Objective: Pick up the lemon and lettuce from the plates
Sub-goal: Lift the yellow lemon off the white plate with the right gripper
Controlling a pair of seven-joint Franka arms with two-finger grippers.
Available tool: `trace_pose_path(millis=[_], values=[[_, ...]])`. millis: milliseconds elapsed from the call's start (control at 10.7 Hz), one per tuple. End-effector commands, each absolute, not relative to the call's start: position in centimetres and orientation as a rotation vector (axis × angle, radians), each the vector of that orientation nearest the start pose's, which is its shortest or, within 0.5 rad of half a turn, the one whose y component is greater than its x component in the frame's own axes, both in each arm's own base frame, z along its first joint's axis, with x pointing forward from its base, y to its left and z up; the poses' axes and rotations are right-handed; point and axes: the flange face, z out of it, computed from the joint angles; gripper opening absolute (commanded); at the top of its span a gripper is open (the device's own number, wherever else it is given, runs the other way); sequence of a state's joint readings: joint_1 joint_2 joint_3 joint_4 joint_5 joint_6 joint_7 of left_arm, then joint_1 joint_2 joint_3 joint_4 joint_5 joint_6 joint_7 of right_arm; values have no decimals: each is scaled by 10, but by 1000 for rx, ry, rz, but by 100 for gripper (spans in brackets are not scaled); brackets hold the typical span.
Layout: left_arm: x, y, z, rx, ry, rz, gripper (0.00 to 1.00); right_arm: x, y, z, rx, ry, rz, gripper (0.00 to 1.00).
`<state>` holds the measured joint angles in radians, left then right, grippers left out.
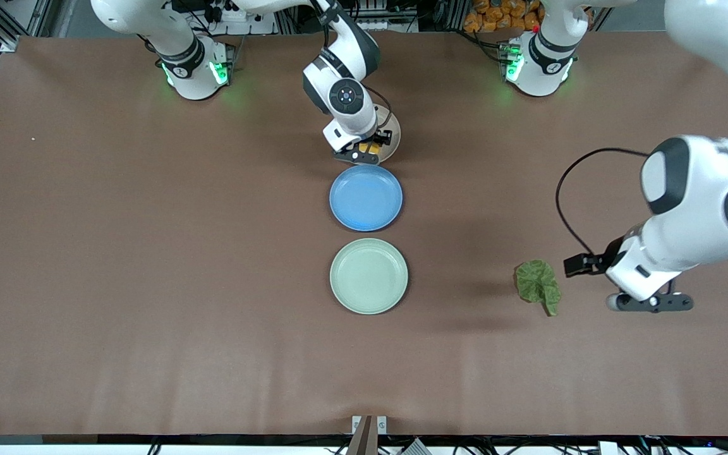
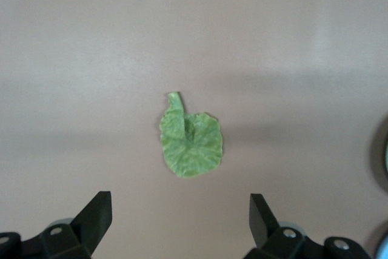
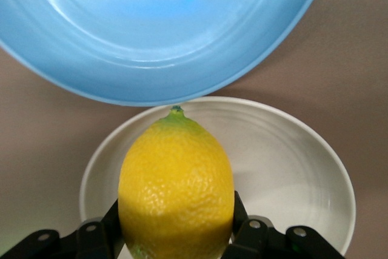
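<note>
The yellow lemon (image 3: 176, 186) sits between the fingers of my right gripper (image 3: 176, 225), which is shut on it over the beige-cream plate (image 3: 291, 168). In the front view this gripper (image 1: 367, 150) and the lemon (image 1: 370, 149) cover most of that plate (image 1: 394, 135). I cannot tell whether the lemon touches the plate. The dark green lettuce (image 1: 538, 284) lies flat on the bare table toward the left arm's end. My left gripper (image 1: 613, 284) hovers beside the lettuce, open and empty. In the left wrist view the lettuce (image 2: 190, 144) lies ahead of the spread gripper (image 2: 180, 216). The mint green plate (image 1: 369, 275) holds nothing.
A blue plate (image 1: 366, 197) with nothing on it lies between the beige-cream and mint plates, and it also fills part of the right wrist view (image 3: 157, 28). The three plates form a line down the table's middle. A brown cloth (image 1: 149, 253) covers the table.
</note>
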<state>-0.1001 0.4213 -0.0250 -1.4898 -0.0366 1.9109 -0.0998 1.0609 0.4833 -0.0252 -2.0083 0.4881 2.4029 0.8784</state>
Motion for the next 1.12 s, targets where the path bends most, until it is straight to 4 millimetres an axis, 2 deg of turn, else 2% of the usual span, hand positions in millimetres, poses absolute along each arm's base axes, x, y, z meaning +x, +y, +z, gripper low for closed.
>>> trace_pose_path(millis=[0, 94, 187, 374, 468, 561, 655, 748, 935, 1029], values=[[652, -75, 507, -3193, 51, -39, 100, 326, 495, 261, -2934, 396, 481, 0], [643, -71, 534, -3191, 47, -76, 100, 337, 485, 276, -2934, 396, 487, 0], [636, -61, 549, -3190, 23, -63, 100, 347, 476, 288, -2949, 392, 480, 0], [618, -54, 580, -3180, 17, -42, 100, 376, 456, 310, -3022, 368, 438, 0], [612, -47, 592, -3141, 12, -60, 100, 394, 444, 313, -3047, 372, 395, 0], [604, -41, 610, -3073, 24, -109, 100, 425, 428, 322, -3047, 331, 341, 0], [599, -41, 622, -3066, 28, -136, 100, 456, 400, 321, -3037, 255, 330, 0], [591, -41, 636, -3070, 26, -166, 100, 476, 381, 313, -3033, 198, 317, 0], [582, -44, 642, -3095, 30, -136, 100, 499, 357, 314, -3057, 167, 279, 0], [572, -47, 648, -3119, 39, -92, 100, 515, 330, 313, -3117, 119, 244, 0]])
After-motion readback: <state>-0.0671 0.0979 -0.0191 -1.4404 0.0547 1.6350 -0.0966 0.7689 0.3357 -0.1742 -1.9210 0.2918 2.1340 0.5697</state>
